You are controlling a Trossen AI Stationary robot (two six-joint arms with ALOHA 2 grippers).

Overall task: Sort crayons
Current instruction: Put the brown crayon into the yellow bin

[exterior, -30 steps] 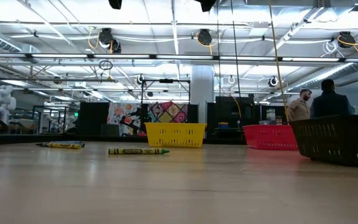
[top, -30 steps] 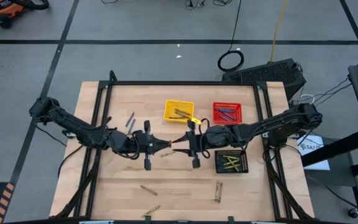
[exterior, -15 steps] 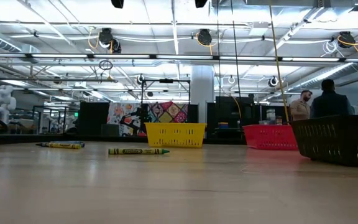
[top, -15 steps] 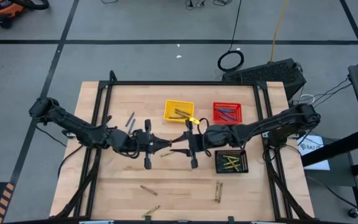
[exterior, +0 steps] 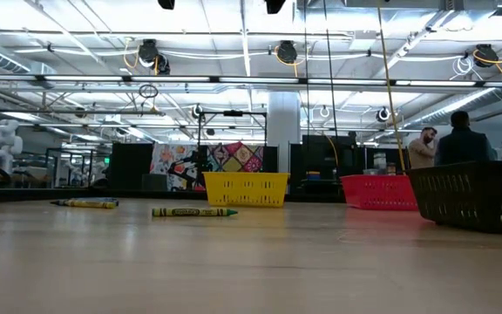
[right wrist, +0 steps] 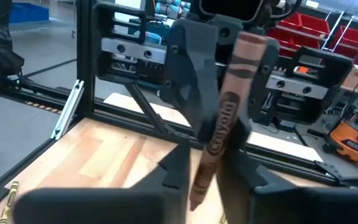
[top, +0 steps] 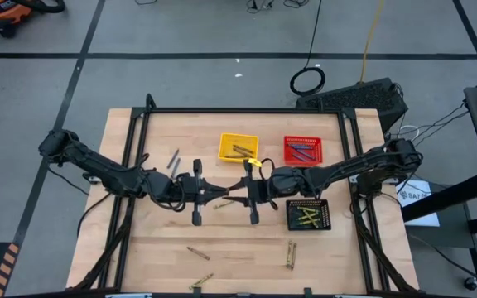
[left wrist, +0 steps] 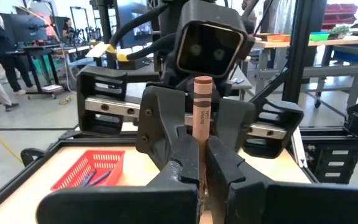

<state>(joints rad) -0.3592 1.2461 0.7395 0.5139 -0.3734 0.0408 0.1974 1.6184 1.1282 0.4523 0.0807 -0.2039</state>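
Left pincer (top: pixel 224 197) clamping brown crayon (left wrist: pixel 201 118), right pincer (top: pixel 237 195) apparently closing around it, mid-table.

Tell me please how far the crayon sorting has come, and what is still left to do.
Partly done. Crayons already lie in the yellow basket, the red basket and the black basket. In hand: a brown crayon is held between the left gripper and the right gripper at mid-table, apparently a handover. Left: loose crayons on the table, near its front edge and at the left.

Yellow basket (top: pixel 238 147), red basket (top: pixel 303 150) and black basket (top: pixel 308 214) sit on the wooden table (top: pixel 156 257).
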